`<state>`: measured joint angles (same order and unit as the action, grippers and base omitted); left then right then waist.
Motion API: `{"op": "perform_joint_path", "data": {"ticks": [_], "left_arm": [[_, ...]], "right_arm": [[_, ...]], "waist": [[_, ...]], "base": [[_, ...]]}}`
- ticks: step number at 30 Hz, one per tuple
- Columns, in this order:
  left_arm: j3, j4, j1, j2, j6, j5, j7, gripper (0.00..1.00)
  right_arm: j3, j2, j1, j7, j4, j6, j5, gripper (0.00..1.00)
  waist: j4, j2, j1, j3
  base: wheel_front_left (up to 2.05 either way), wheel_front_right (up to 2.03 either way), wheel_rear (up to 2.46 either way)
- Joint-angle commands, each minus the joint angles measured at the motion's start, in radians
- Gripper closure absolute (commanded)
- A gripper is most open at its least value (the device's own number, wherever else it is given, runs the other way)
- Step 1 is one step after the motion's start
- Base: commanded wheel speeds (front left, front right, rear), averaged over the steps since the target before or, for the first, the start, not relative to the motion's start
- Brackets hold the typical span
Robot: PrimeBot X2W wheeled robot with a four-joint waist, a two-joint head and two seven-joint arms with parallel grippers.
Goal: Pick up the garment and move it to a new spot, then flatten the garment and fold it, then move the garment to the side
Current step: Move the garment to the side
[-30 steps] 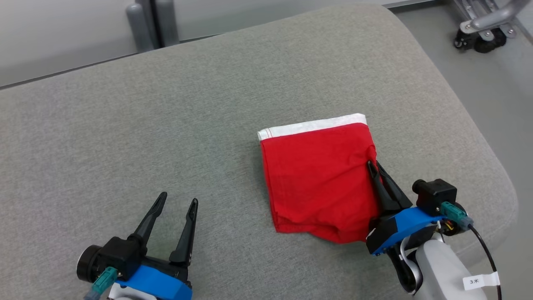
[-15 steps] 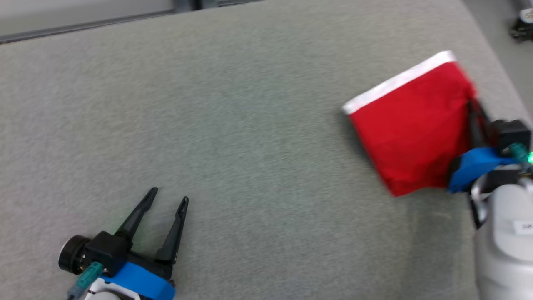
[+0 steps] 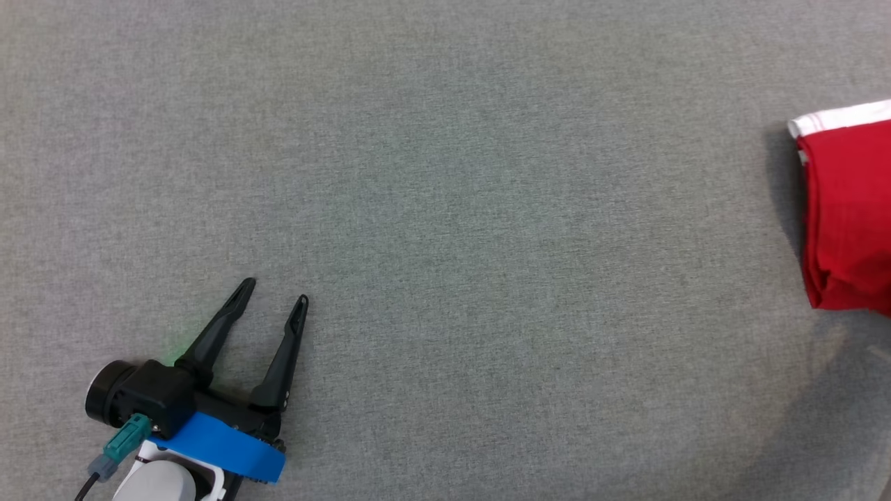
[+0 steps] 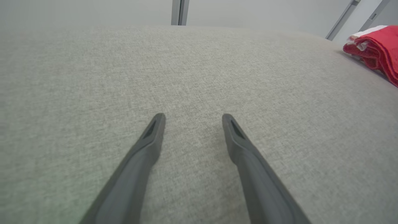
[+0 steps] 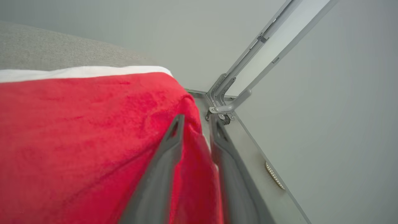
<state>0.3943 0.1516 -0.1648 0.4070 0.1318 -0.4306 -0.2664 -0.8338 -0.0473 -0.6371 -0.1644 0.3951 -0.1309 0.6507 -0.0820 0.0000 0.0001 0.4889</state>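
Several layers make the folded garment [image 3: 846, 209], probably soft and light, at the cushion's [image 3: 445, 174] right edge. The right end effector [image 5: 196, 119] is opening to let go of its side edge; the left end effector [image 3: 273, 291] stands spread, empty.

Nothing legible: no text, label, brand, number or sign to read.
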Motion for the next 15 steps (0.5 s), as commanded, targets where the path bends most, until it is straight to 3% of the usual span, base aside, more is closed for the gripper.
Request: {"op": "perform_joint_path", "data": {"ticks": [1, 7, 10, 15], "left_arm": [[-0.009, 0.020, 0.006, 0.007, -0.002, -0.004, 0.004, 0.00], [-0.016, 0.022, 0.007, -0.017, -0.002, 0.009, 0.003, 0.00], [-0.022, 0.028, 0.009, -0.034, -0.002, 0.014, 0.003, 0.00], [-0.052, 0.061, 0.018, -0.078, -0.002, 0.024, 0.002, 0.00]], "right_arm": [[-0.008, -0.006, -0.022, -0.017, -0.010, 0.000, 0.007, 0.00], [0.026, -0.005, -0.095, -0.094, 0.059, 0.000, -0.025, 0.00], [0.157, -0.006, -0.127, -0.101, 0.081, 0.000, -0.115, 0.00], [0.430, -0.005, -0.036, -0.101, 0.058, 0.000, -0.324, 0.00]], "waist": [[0.003, 0.0000, -0.0001, 0.002], [-0.005, 0.0000, -0.0001, -0.031], [-0.002, 0.0000, -0.0001, -0.064], [0.017, 0.0000, -0.0001, -0.137]], "base": [[0.00, 0.00, 0.00], [0.00, 0.00, 0.00], [0.00, 0.00, 0.00], [0.00, 0.00, 0.00]]}}
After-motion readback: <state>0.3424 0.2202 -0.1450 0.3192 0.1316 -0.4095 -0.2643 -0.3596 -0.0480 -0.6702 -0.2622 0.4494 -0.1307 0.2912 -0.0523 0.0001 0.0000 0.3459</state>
